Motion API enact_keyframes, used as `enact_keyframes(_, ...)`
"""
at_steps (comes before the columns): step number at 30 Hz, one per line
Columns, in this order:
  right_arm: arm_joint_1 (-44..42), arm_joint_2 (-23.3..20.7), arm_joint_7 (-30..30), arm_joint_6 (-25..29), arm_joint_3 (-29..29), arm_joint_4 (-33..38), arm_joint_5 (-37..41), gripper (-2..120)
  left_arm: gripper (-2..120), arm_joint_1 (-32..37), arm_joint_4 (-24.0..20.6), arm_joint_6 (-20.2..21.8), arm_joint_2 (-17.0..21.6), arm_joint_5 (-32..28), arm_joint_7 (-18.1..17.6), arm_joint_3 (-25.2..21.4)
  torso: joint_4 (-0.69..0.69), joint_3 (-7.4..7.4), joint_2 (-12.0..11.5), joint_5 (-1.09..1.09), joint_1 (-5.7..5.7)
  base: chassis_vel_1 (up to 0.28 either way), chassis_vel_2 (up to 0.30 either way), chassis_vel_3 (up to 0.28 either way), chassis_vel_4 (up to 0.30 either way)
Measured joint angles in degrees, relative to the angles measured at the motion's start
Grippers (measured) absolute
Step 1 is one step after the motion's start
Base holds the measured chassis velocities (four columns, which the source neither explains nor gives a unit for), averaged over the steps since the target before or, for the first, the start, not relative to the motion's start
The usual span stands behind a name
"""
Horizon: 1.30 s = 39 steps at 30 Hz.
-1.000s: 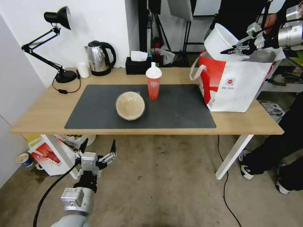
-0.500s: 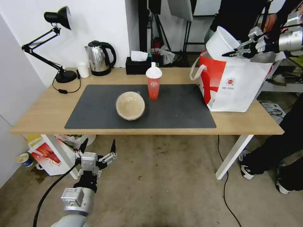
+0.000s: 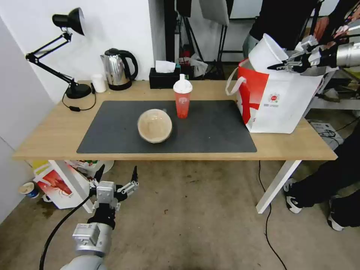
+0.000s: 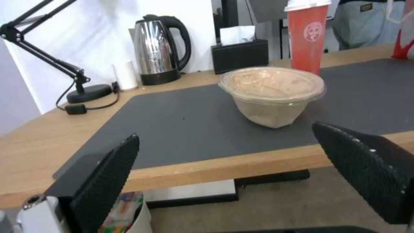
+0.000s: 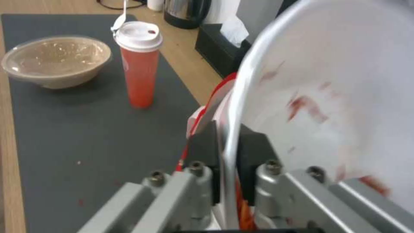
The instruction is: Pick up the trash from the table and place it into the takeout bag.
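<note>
My right gripper [image 3: 275,66] is starting to open on the rim of the wide white bowl [image 3: 264,54] and holds it tilted over the open top of the takeout bag [image 3: 277,101] at the table's right end. In the right wrist view the bowl [image 5: 328,81] has red smears inside, and the jaws are around its rim. The red cup [image 3: 182,97] with a white lid and the tan-filled domed bowl [image 3: 154,125] stand on the dark mat [image 3: 217,131]. My left gripper [image 3: 118,172] is held open in front of the table's front edge [image 3: 45,153], with the domed bowl [image 4: 271,94] and the cup [image 4: 307,35] beyond its fingers [image 4: 108,174].
At the back of the table stand a steel kettle [image 3: 118,69], a black tissue box [image 3: 164,77], a small white cup [image 3: 99,83] and a desk lamp [image 3: 67,48]. A printed carton [image 3: 56,185] sits on the floor under the left end. A person's legs [image 3: 330,180] are at the right.
My right gripper has carried the white bowl a little to the right and lower, closer to the bag's mouth. The left arm, the cup and the domed bowl have not moved.
</note>
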Motion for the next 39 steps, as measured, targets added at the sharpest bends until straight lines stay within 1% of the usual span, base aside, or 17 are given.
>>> enact_keyframes(3,-0.1,0.0,0.3,-0.2,-0.2,0.0,0.3,22,100,0.0,0.0,0.0,0.0,0.0,0.0,0.0,0.0,0.0,0.0,0.01,0.0,0.0,0.0,0.0,0.0)
enact_keyframes(4,-0.2,0.1,0.7,-0.4,-0.2,0.0,0.6,28,100,0.0,0.0,0.0,0.0,0.0,0.0,0.0,0.0,0.0,0.0,0.0,0.0,0.0,0.0,0.0,0.0)
enact_keyframes(5,-0.2,0.1,0.7,-0.4,-0.2,0.0,0.6,28,100,0.0,0.0,0.0,0.0,0.0,0.0,0.0,0.0,0.0,0.0,0.0,0.0,0.0,0.0,0.0,0.0)
enact_keyframes(8,-0.4,0.3,1.4,-1.0,-0.3,0.0,1.5,43,100,0.0,0.0,0.0,0.0,0.0,0.0,0.0,0.0,0.0,0.0,0.0,0.0,0.0,0.0,0.0,0.0)
enact_keyframes(9,-0.4,0.3,1.4,-1.0,-0.3,0.0,1.5,43,100,0.0,0.0,0.0,0.0,0.0,0.0,0.0,0.0,0.0,0.0,0.0,0.0,0.0,0.0,0.0,0.0)
enact_keyframes(11,-0.4,0.3,1.6,-1.0,-0.3,-0.1,1.6,49,100,0.0,0.0,0.0,0.0,0.0,0.0,0.0,0.01,0.0,0.0,0.0,0.0,0.0,0.0,0.0,0.0)
enact_keyframes(12,-0.3,0.3,1.8,-1.1,-0.4,-0.2,1.7,56,100,0.0,0.0,0.0,0.0,0.0,0.0,0.0,0.0,0.0,0.0,0.01,0.0,0.0,0.0,0.0,0.0)
enact_keyframes(13,-0.1,0.3,2.1,-1.1,-0.5,-0.3,1.7,70,100,0.0,0.0,0.0,0.0,0.0,0.0,0.0,0.0,0.0,0.0,0.01,0.0,0.0,0.0,0.0,0.0)
enact_keyframes(15,0.0,0.3,2.2,-1.1,-0.6,-0.3,1.7,73,100,0.0,0.0,0.0,0.0,0.0,0.0,0.0,0.0,0.0,0.0,0.0,0.0,0.0,0.0,0.0,0.0)
enact_keyframes(17,0.6,0.4,2.4,-1.1,-1.4,-0.6,1.7,85,100,0.0,0.0,0.0,0.0,0.0,0.0,0.0,0.0,0.0,0.0,0.01,0.0,0.0,0.0,0.0,0.0)
enact_keyframes(19,0.8,0.4,2.4,-1.1,-1.6,-0.7,1.7,88,100,0.0,0.0,0.0,0.0,0.0,0.0,0.0,0.0,0.0,0.0,0.01,0.0,0.0,0.0,0.0,0.0)
enact_keyframes(21,1.5,0.5,2.6,-1.0,-1.7,-0.8,1.7,98,100,0.0,0.0,0.0,0.0,0.0,0.0,0.0,0.0,0.0,0.0,0.01,0.0,0.0,0.0,0.0,0.0)
enact_keyframes(27,2.1,0.4,3.9,-0.9,-1.1,1.0,3.9,100,100,0.0,0.0,0.0,0.0,0.0,0.0,0.0,0.0,0.0,0.0,0.01,0.0,0.0,0.0,0.0,0.0)
enact_keyframes(34,2.3,-0.7,8.1,-1.0,0.4,6.3,10.5,100,100,0.0,0.0,0.0,0.0,0.0,0.0,0.0,0.0,0.0,0.0,0.0,0.0,0.0,0.0,0.0,0.0)
enact_keyframes(37,0.7,-1.6,12.7,-0.8,2.0,10.1,16.4,100,100,0.0,0.0,0.0,0.0,0.0,0.0,0.0,-0.01,0.0,0.0,0.0,0.0,0.0,0.0,0.0,0.0)
enact_keyframes(38,0.7,-1.6,12.7,-0.8,2.0,10.1,16.4,100,100,0.0,0.0,0.0,0.0,0.0,0.0,0.0,-0.01,0.0,0.0,0.0,0.0,0.0,0.0,0.0,0.0)
enact_keyframes(39,-0.6,-2.1,15.2,-0.5,2.7,12.1,18.9,100,100,0.0,0.0,0.0,0.0,0.0,0.0,0.0,0.0,0.0,0.0,0.0,-0.01,0.0,0.0,0.0,0.0)
